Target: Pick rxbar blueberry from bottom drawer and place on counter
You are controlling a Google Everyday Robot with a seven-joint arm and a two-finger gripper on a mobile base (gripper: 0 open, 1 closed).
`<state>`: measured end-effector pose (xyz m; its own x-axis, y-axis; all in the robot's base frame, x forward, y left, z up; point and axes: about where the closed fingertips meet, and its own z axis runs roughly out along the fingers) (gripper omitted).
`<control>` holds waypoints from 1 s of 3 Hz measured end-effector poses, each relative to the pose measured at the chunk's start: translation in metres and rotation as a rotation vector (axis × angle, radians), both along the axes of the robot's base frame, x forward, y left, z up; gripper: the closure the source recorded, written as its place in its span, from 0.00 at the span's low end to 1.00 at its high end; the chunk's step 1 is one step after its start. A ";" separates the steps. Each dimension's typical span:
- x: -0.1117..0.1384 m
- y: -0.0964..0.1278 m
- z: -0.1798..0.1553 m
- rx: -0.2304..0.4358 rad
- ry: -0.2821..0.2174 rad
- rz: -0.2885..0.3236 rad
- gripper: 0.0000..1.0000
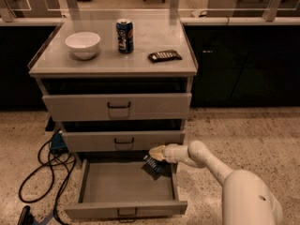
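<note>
The bottom drawer is pulled open low at the front of the cabinet. My gripper hangs over its back right corner, just under the middle drawer's front. It is shut on the rxbar blueberry, a small dark blue bar that dangles tilted below the fingers, lifted off the tray floor. The counter is the pale square top of the cabinet, well above the gripper.
On the counter stand a white bowl, a blue soda can and a longer dark bar. The top drawer and middle drawer are slightly open. Black cables lie on the floor to the left.
</note>
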<state>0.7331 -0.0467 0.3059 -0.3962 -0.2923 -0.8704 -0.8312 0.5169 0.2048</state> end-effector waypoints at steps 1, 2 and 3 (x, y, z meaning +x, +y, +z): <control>-0.022 -0.054 0.045 0.039 0.049 -0.015 1.00; -0.045 -0.121 0.100 0.036 0.061 -0.032 1.00; -0.061 -0.160 0.120 -0.007 0.104 0.028 1.00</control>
